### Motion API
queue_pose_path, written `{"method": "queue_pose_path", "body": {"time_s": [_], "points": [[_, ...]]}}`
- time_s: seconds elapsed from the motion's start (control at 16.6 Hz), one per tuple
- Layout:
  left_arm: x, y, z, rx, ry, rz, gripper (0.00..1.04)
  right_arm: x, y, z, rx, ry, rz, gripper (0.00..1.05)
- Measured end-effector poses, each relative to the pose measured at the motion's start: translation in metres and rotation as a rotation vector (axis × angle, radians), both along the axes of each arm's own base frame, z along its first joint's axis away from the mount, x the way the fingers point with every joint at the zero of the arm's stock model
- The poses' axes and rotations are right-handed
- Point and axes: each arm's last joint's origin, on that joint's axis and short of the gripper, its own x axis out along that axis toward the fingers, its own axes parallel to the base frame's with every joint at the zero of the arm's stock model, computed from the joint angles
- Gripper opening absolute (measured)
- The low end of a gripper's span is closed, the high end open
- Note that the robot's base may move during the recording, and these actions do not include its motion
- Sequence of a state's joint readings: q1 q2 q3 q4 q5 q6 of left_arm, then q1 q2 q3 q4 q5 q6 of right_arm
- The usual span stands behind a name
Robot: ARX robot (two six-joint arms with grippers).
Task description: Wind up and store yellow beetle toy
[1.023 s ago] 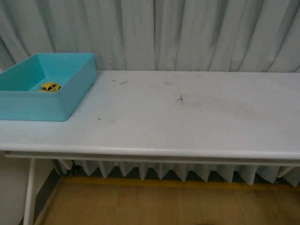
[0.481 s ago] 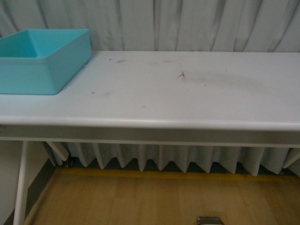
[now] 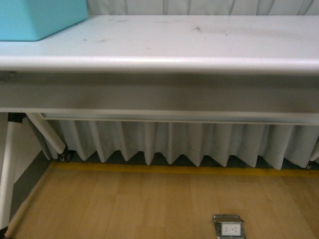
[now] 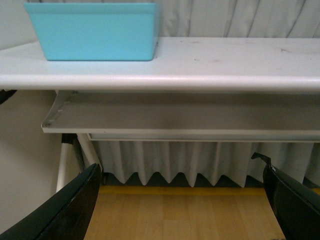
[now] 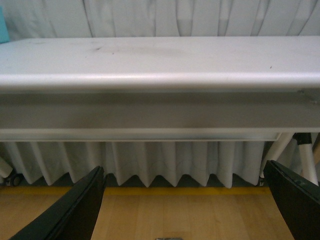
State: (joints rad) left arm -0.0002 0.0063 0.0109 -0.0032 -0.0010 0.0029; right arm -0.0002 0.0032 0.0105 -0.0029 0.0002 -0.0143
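Your left gripper [image 4: 180, 205] and right gripper [image 5: 182, 207] both hung spread apart, empty, below the white table edge [image 3: 159, 64]; the turquoise plastic bin [image 4: 95, 31] sat on top.

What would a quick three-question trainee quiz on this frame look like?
1. True or false: the yellow beetle toy shows in one of the three views.
2. Which end effector has its fingers spread wide with nothing between them: A left only, B right only, C both?
3. Fill in: the teal bin sits on the ______.

Key:
1. False. Only the bin's outer wall shows; its inside is hidden from this low angle.
2. C. The left end effector and the right end effector are both open, below the level of the white table.
3. White table, near its left end in the front view.
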Motion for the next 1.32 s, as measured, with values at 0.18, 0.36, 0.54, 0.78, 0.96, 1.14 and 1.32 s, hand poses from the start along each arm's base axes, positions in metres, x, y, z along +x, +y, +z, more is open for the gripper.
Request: {"method": "queue_pose_path", "body": {"time_s": [0.18, 0.36, 0.54, 0.78, 0.96, 1.14, 1.32], "points": [[0.0000, 0.0000, 0.0001, 0.000, -0.001, -0.001, 0.98, 0.0000, 0.0000, -0.0001, 0.000, 0.001, 0.000, 0.98], [0.0000, 0.0000, -0.0001, 0.000, 0.001, -0.001, 0.98, 0.0000, 0.0000, -0.0001, 0.000, 0.002, 0.000, 0.98], [0.0000, 0.0000, 0.0000, 0.000, 0.000, 0.000, 0.98, 0.0000, 0.0000, -0.0001, 0.000, 0.002, -0.001, 0.98], [0.0000, 0.0000, -0.0004, 0.000, 0.004, 0.000, 0.98, 0.0000, 0.0000, -0.0004, 0.000, 0.004, 0.000, 0.98], [0.0000, 0.0000, -0.0002, 0.000, 0.002, 0.000, 0.98, 0.0000, 0.0000, -0.0002, 0.000, 0.002, 0.000, 0.98], [0.0000, 0.0000, -0.0001, 0.000, 0.002, 0.000, 0.98, 0.0000, 0.0000, -0.0002, 0.000, 0.002, 0.000, 0.98], [0.0000, 0.0000, -0.0001, 0.000, 0.001, 0.000, 0.98, 0.0000, 0.0000, -0.0002, 0.000, 0.002, 0.000, 0.98]]}}
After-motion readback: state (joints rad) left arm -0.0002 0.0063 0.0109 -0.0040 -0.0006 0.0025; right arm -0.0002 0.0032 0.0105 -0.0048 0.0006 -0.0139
